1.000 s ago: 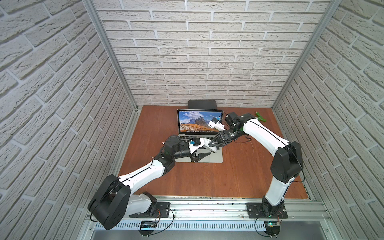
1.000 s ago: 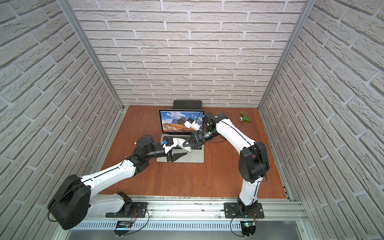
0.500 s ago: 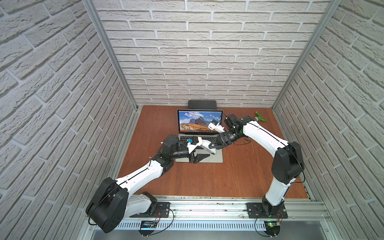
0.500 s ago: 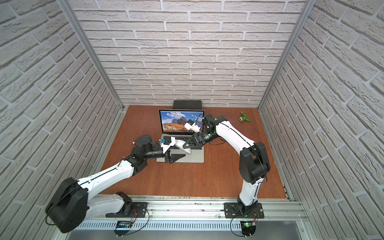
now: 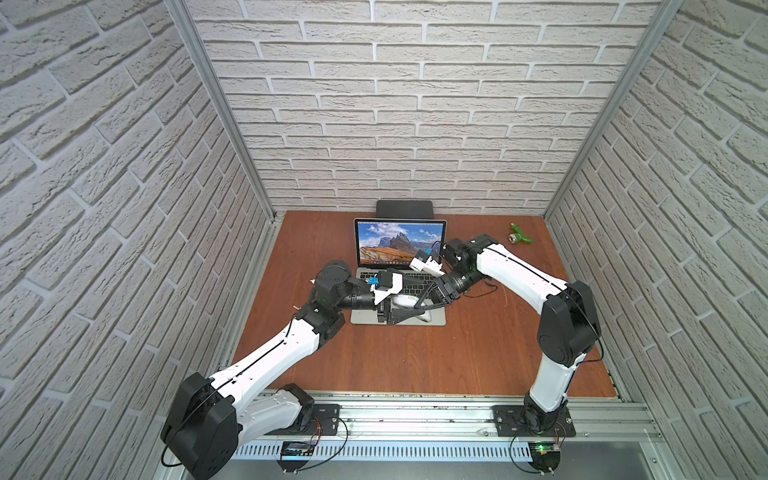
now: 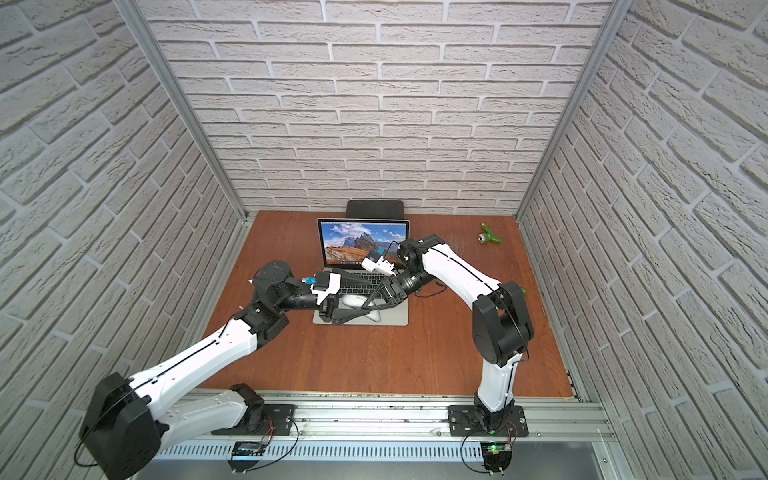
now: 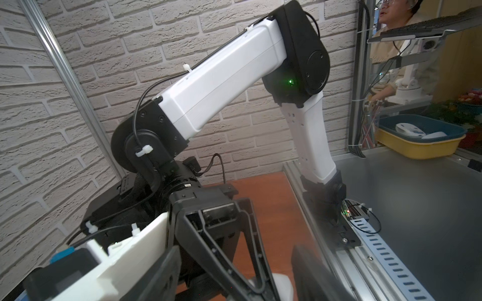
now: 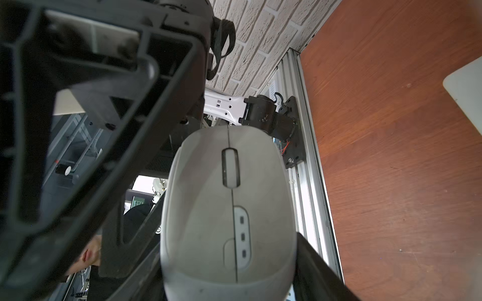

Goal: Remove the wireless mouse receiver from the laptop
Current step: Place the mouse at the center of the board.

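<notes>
Wireless mouse receiver, a tiny whitish-silver plug, is nowhere I can spot on the slim silver laptop [image 5: 386, 245], and with the right gripper [image 5: 416, 308] clamped on the oval light-grey mouse [image 8: 229, 221] and the left gripper [image 5: 428, 298] gaping beside it, crowded fingers could knock it loose.

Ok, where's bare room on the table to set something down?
Free: the wide front strip of table between laptop and front rail, and the back-left corner beside the screen. The left arm and right arm cross over the sides; a green object sits back right. Crowded: over the laptop's palm rest, where left gripper and right gripper meet at the mouse.
</notes>
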`<state>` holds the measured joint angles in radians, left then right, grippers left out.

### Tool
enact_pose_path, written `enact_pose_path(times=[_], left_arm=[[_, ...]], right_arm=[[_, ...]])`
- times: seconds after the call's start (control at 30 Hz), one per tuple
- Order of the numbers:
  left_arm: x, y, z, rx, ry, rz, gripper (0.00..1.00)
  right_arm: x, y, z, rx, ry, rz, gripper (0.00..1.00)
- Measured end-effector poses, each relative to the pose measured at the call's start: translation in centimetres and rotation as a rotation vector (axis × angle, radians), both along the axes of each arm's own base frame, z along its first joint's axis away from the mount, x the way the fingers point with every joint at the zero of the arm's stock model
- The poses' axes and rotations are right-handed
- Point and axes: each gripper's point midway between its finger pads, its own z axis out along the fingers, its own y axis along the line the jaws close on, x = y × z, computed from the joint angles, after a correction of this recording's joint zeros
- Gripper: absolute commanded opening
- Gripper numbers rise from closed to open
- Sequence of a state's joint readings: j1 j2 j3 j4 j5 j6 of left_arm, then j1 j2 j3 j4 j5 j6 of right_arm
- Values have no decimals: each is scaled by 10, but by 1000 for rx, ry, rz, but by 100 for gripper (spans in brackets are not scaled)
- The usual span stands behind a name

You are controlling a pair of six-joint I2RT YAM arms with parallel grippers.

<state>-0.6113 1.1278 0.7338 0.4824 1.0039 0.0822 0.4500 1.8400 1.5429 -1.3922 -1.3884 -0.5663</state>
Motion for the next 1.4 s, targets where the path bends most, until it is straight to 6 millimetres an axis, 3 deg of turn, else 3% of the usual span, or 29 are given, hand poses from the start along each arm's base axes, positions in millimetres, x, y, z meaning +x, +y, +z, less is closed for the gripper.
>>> enact_pose_path(times=[0.33,0.5,0.73,0.77,0.87,0.93,1.07,1.17,1.4], left_arm=[[0,-2,-24,64,57,-32,69],[2,-4,-35,86,84,-50,54],[2,-2,-33,80,63,-64,30],[3,-2,-33,79,63,-63,27],[3,-1,-32,79,64,-57,12],[4,-1,-32,78,60,-52,0],[9,1,-32,84,97,-20,0],[18,10,-38,102,193,38,0],[52,51,-63,71,456,292,0]], right_arm=[[-3,-7,14,32,-38,-15,12],[-6,-9,17,36,-38,-28,12],[-5,-11,22,29,32,-45,14],[-5,-11,22,27,37,-44,17],[-4,-11,22,24,43,-44,38],[-1,-13,23,25,37,-52,58],[6,-17,20,-7,-3,-73,88],[26,-38,6,-125,-143,-163,94],[112,-143,-17,-525,-618,-576,98]])
